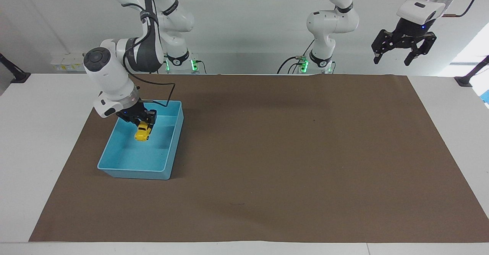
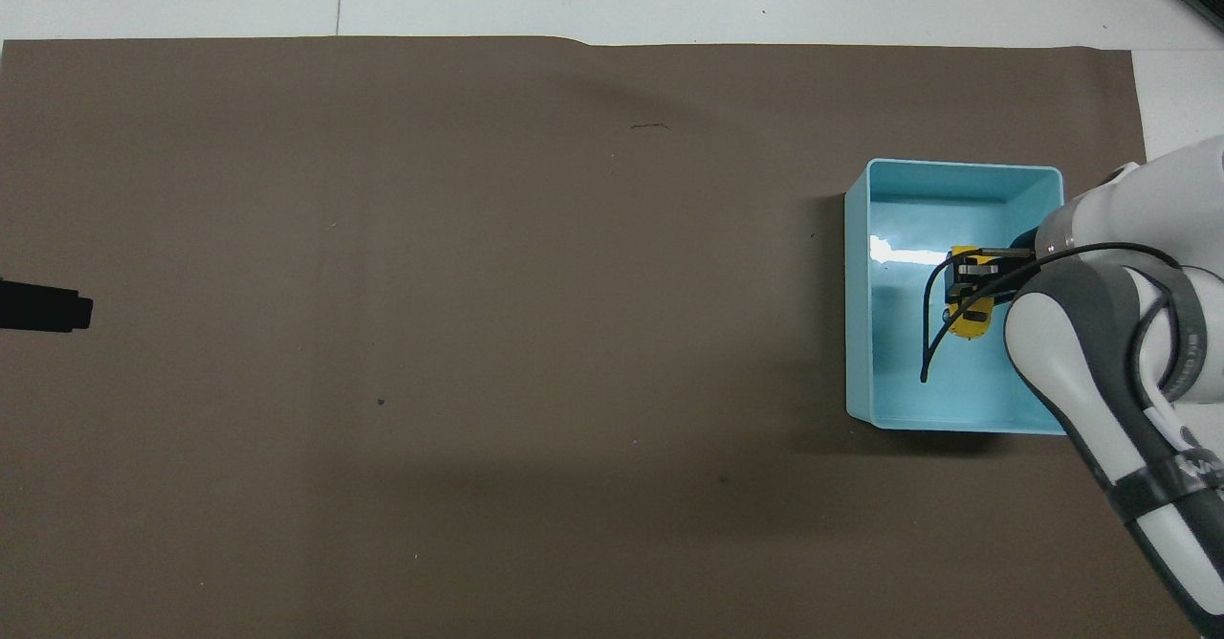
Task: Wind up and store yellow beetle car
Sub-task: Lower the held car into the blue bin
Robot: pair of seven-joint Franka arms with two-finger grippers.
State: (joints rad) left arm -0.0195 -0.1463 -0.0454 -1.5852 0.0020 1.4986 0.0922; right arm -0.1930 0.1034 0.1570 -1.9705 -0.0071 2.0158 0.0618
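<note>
Facing view. Landmark: the open light-blue rectangular plastic bin (image 1: 114, 162), sitting on the brown paper mat (image 1: 290, 152) at the right arm's end of the table. The right gripper (image 1: 144, 122) hangs over the bin's interior, over the part nearer the robots, fingertips clamped on the tiny bright yellow beetle-shaped toy car (image 1: 143, 132). The car is roughly level, above the bin floor; whether it touches the floor cannot be told. The left gripper (image 1: 404, 49) waits high in the air, well apart from the bin toward the left arm's end of the table, jaws spread wide, nothing in them.

Overhead view. The yellow car (image 2: 972, 318) shows inside the bin's walls (image 2: 857, 285), roughly mid-bin, with the right gripper (image 2: 971, 285) on top of it and a black cable looping over the bin floor. Only a dark tip of the left gripper (image 2: 46, 307) shows, well apart from the bin.

Judgement: storing step, winding apparently done. Next move calls for lowering the car gently to the bin floor, letting go, then lifting straight up clear of the bin walls.
</note>
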